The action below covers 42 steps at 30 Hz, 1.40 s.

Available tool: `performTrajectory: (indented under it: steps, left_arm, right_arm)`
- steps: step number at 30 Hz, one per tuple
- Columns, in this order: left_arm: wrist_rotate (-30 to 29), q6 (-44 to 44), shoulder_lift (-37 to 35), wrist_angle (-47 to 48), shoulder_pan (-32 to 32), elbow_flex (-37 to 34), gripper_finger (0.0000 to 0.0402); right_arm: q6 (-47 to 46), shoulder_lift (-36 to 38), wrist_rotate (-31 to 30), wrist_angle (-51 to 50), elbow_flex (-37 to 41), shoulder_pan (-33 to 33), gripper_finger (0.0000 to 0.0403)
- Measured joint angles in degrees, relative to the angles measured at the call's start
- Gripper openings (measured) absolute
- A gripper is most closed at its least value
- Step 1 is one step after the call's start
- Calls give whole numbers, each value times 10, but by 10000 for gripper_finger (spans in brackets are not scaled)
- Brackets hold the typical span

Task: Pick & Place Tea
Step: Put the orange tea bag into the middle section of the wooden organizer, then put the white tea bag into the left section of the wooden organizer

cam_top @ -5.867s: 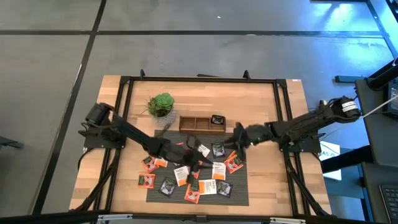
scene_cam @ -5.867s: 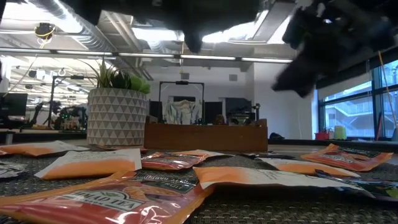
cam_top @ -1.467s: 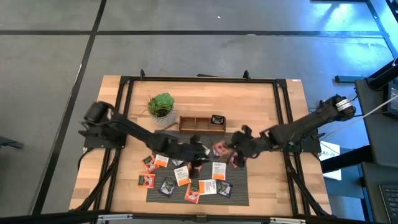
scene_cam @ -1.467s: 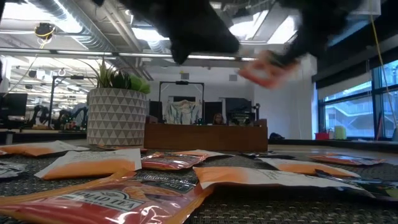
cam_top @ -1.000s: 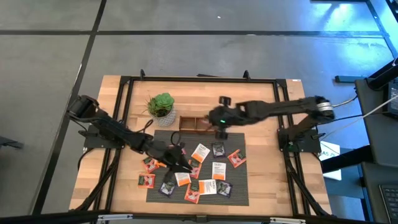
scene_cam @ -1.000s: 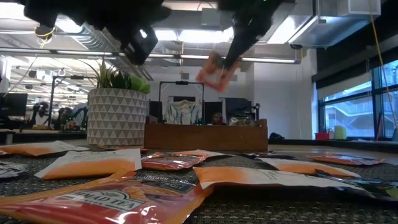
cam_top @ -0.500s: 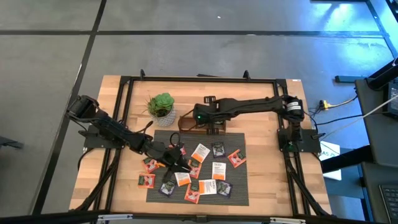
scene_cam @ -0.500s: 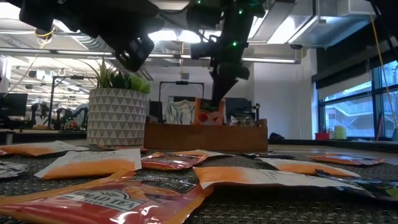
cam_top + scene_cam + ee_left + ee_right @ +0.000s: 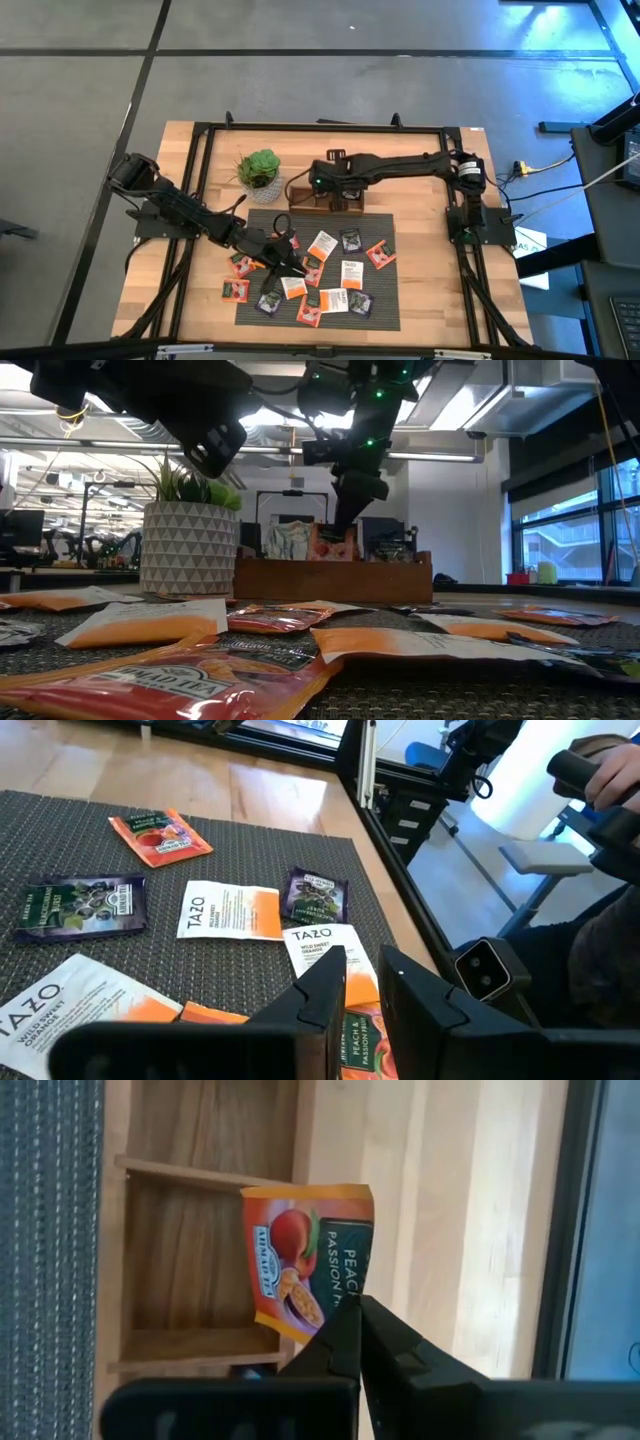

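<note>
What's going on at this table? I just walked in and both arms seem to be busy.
The robot is sorting tea sachets from the dark mat into the wooden tray. The right end effector is shut on an orange peach sachet and holds it over the tray's compartments, not yet let go. The left end effector hovers low over the loose sachets on the mat, its fingers slightly apart and holding nothing. A potted plant stands beside the tray.

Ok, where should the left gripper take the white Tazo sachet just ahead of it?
Probably the white Tazo sachet by its nearest edge, left gripper coming straight down: it lies flat on the mat, so only a thin edge can be pinched.
</note>
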<state>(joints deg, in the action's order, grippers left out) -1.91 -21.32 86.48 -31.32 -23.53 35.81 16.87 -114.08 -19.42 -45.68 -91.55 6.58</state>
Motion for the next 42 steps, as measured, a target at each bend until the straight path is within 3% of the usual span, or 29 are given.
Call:
performTrajectory:
  steps: [10,18,32,38,42]
  left_arm:
    - [0,0,0,0,0,0,59]
    - [0,0,0,3,0,0,59]
    - [0,0,0,3,0,0,59]
    - [0,0,0,6,0,0,59]
    - [-1,-8,0,11,-4,0,59]
  right_arm:
    - [-27,0,3,-4,0,0,6]
    - [-29,0,50,-6,1,0,9]
    - [-35,11,27,-30,-5,0,114]
    - [-91,70,25,-81,-27,-16,121]
    - [-152,148,26,-97,21,-43,122]
